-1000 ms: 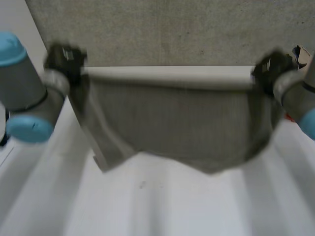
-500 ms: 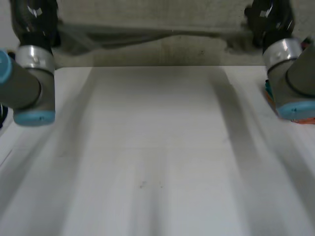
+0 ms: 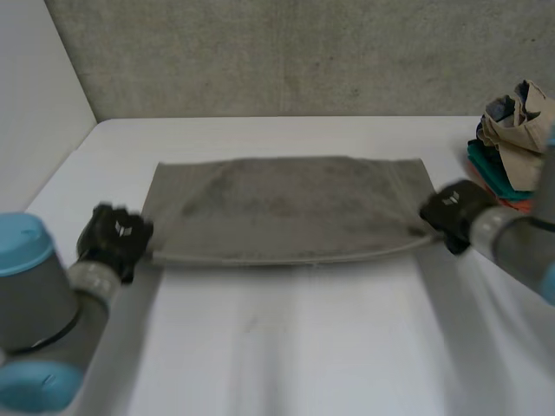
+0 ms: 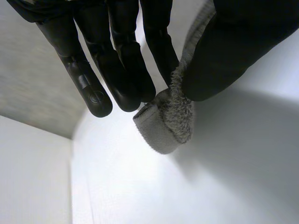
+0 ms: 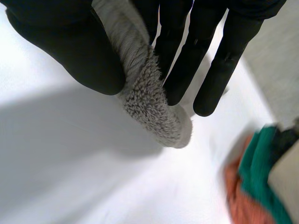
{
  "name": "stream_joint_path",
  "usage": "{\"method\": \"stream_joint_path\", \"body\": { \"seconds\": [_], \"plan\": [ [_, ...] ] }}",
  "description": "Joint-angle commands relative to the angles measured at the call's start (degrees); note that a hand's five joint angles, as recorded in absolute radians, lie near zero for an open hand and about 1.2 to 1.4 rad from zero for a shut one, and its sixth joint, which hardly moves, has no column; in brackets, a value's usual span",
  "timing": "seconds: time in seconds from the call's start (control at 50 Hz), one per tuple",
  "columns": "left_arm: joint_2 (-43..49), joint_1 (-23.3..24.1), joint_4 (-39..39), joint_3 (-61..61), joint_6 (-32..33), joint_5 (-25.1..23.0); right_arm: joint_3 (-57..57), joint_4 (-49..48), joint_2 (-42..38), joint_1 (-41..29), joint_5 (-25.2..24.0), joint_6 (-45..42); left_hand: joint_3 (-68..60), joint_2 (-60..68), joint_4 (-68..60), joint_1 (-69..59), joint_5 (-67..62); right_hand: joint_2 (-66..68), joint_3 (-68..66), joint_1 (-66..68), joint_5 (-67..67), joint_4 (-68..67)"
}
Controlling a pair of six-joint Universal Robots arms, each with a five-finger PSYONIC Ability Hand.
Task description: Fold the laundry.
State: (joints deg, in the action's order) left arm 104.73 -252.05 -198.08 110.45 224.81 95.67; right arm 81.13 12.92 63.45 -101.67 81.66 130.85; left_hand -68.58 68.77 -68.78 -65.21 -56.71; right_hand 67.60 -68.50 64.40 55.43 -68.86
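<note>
A grey towel [image 3: 286,208] is being laid down across the middle of the white table [image 3: 286,347], its near edge still in the air, folded once lengthwise. My left hand [image 3: 115,238] is at its near left corner and pinches the fuzzy corner [image 4: 173,119] between thumb [image 4: 224,56] and fingers [image 4: 124,70]. At the near right corner my right hand [image 3: 453,211] does the same, with the towel corner [image 5: 149,107] squeezed between its thumb [image 5: 70,46] and straight fingers [image 5: 219,60]. The near edge of the towel sags a little between the two hands.
A heap of laundry [image 3: 513,139], tan on top with teal and orange pieces below, sits at the table's far right; its colours also appear beyond my right hand's fingertips [image 5: 257,182]. A grey wall [image 3: 295,52] backs the table, a white wall [image 3: 35,113] bounds its left.
The towel hung in the air between both raised hands, was swung out over the far edge, and now comes down onto the table with both hands still holding up its near corners.
</note>
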Motion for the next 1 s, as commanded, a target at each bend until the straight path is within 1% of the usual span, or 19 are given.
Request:
{"method": "stream_joint_path", "body": {
  "seconds": [0.02, 0.08, 0.14, 0.16, 0.24, 0.3, 0.38, 0.46, 0.54, 0.66, 0.68, 0.7, 0.72, 0.74, 0.76, 0.84, 0.92, 0.96, 1.0],
  "plan": [
    [-13.75, -0.02, 27.8, 8.82, 7.47, -0.39, 16.33, 15.73, 11.79, 8.67, 0.25, -23.17, -11.42, 11.23, -11.22, -14.79, -13.29, 12.4, -11.5, 15.6, 14.57, -11.14],
    [-14.2, 0.59, 29.25, 7.95, 7.57, -1.09, 18.1, 12.67, 11.7, 9.56, -0.45, -23.02, -11.42, 11.23, -11.22, -14.79, -13.29, 12.4, -11.5, 15.6, 14.57, -11.14],
    [-13.85, 2.08, 25.74, 4.53, 7.04, -2.32, 17.67, 8.45, 11.44, 9.04, -0.37, -21.09, -11.42, 11.23, -11.22, -14.79, -13.29, 12.4, -11.5, 15.6, 14.57, -11.14],
    [-13.41, 2.17, 24.34, 3.56, 6.78, -2.41, 17.05, 5.13, 10.65, 8.34, -0.28, -19.25, -11.42, 11.23, -11.22, -14.79, -13.29, 12.4, -11.5, 15.6, 14.57, -11.14],
    [-6.32, 3.66, 15.3, -2.76, 3.89, -2.15, 14.42, -3.14, 6.54, 5.44, 0.16, -15.12, -11.42, 11.23, -11.22, -14.79, -13.29, 12.4, -11.5, 15.6, 14.57, -11.14],
    [-2.35, 4.46, 11.24, -6.46, 2.47, -1.27, 11.87, -8.68, 2.67, 3.77, 0.68, -13.09, -11.42, 11.23, -11.22, -14.79, -13.29, 12.4, -11.5, 15.6, 14.57, -11.14],
    [6.42, 5.07, 3.69, -13.04, 1.85, 2.32, 9.41, -14.05, -0.68, 3.06, 2.53, -12.47, -11.42, 11.23, -11.22, -14.79, -13.29, 12.4, -11.5, 15.6, 14.57, -11.14],
    [13.2, 5.95, 1.13, -18.05, 1.86, 5.75, 5.99, -18.62, -4.72, 2.18, 4.99, -12.38, -11.42, 11.23, -11.22, -14.79, -13.29, 12.4, -11.5, 15.6, 14.57, -11.14],
    [18.22, 6.3, 0.33, -22.28, 1.77, 7.51, 3.17, -21.71, -7.54, 1.65, 5.17, -12.29, -11.42, 11.23, -11.22, -14.79, -13.29, 12.4, -11.5, 15.6, 14.57, -11.14],
    [21.75, 7.35, -2.04, -27.03, 1.24, 7.61, -0.26, -28.38, -11.94, 1.04, 5.43, -12.29, -11.42, 11.23, -11.22, -14.79, -13.29, 11.96, -11.06, 15.16, 14.13, -10.7],
    [22.1, 8.58, -2.83, -27.39, 1.24, 7.34, -0.61, -30.31, -12.64, 0.77, 5.78, -12.03, -6.11, 5.93, -5.92, -9.49, -7.98, -38.67, 39.57, -35.47, -36.5, 39.93],
    [22.19, 9.2, -3.18, -27.48, 1.33, 7.34, -0.53, -30.94, -12.73, 0.6, 5.96, -11.85, 16.09, -16.28, 16.28, 12.71, 14.22, -57.6, 58.5, -54.4, -55.43, 58.86],
    [22.27, 9.9, -3.62, -27.56, 1.68, 7.34, -0.27, -31.64, -12.73, 0.51, 5.96, -11.42, 38.96, -39.15, 39.15, 35.58, 37.09, -57.6, 58.5, -54.4, -55.43, 58.86],
    [22.28, 10.52, -4.06, -27.57, 1.85, 7.52, -0.09, -32.25, -12.56, 0.16, 6.14, -10.8, 56.17, -56.36, 56.37, 52.8, 54.31, -57.6, 58.5, -54.4, -55.43, 58.86],
    [22.19, 11.57, -4.59, -27.74, 1.59, 7.26, 0.34, -32.7, -12.12, -0.1, 6.57, -9.06, 58.58, -58.77, 58.78, 55.21, 56.71, -57.6, 58.5, -54.4, -55.43, 58.86],
    [20.44, 13.42, -4.86, -27.92, 1.33, 7.6, 3.15, -32.61, -9.05, -0.28, 7.11, -2.46, 58.58, -58.77, 58.78, 55.21, 56.71, -57.6, 58.5, -54.4, -55.43, 58.86],
    [14.92, 14.91, -4.59, -26.52, 1.15, 8.22, 7.81, -32.09, -0.36, -0.02, 6.14, 4.84, 58.58, -58.77, 58.78, 55.21, 56.71, -57.6, 58.5, -54.4, -55.43, 58.86],
    [12.62, 15.27, -4.33, -25.11, 0.98, 8.22, 10.09, -31.56, 2.98, 0.07, 4.92, 7.13, 58.58, -58.77, 58.78, 55.21, 56.71, -57.6, 58.5, -54.4, -55.43, 58.86],
    [9.46, 15.62, -4.33, -21.87, 0.45, 7.96, 12.91, -29.28, 6.94, 0.86, 1.93, 9.15, 58.58, -58.77, 58.78, 55.21, 56.71, -57.6, 58.5, -54.4, -55.43, 58.86]
  ]
}}
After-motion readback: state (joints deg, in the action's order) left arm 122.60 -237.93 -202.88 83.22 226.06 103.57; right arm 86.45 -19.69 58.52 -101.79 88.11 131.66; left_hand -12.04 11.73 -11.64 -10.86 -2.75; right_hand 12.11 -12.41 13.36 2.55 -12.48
